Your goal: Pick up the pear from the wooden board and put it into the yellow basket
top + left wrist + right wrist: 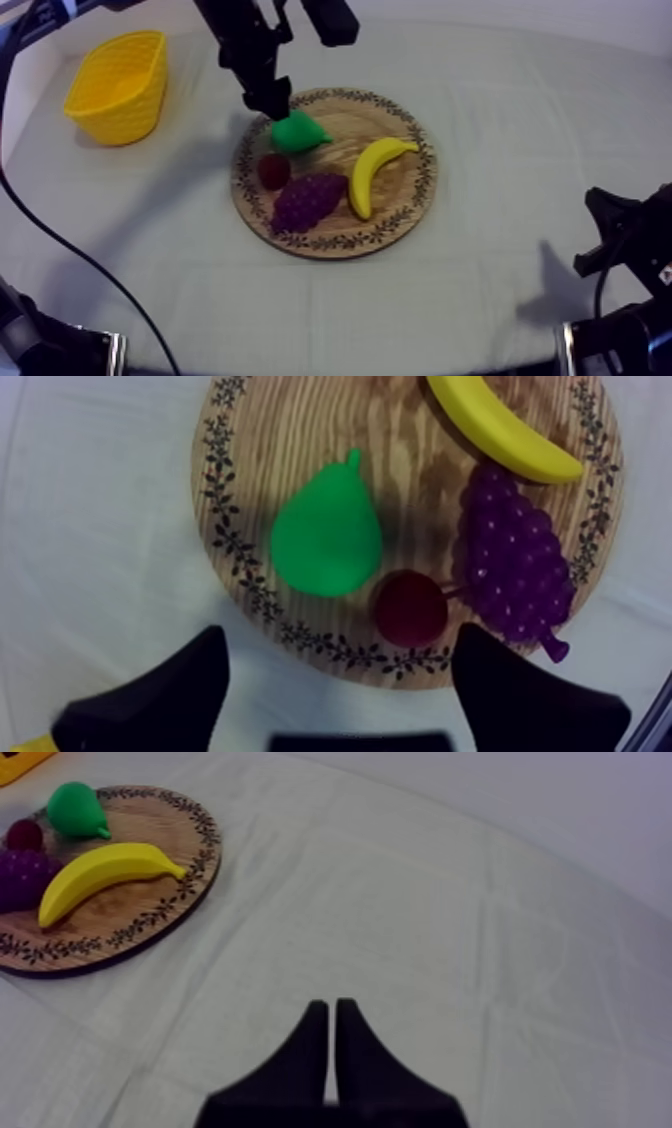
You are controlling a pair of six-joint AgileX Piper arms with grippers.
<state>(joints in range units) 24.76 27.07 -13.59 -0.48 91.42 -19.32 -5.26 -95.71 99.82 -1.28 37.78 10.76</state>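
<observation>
Left end effector (pixel 342 632) over cloth-covered table (pixel 500 150)

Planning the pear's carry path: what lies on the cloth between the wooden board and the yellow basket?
Nothing: in the top view the cloth between the wooden board and the yellow basket is bare.

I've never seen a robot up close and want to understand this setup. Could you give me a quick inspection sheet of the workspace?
Surface: grey-white cloth, lightly creased.
Job's things: pear lying on the wooden board; yellow basket apart from it, looks empty.
Clutter: banana, grapes and small red fruit share the board.
Grippers: left gripper open above the pear, not gripping it; right gripper shut on nothing, over bare cloth.
Cables: nothing seen on the board.
Surroundings: nothing seen.
</observation>
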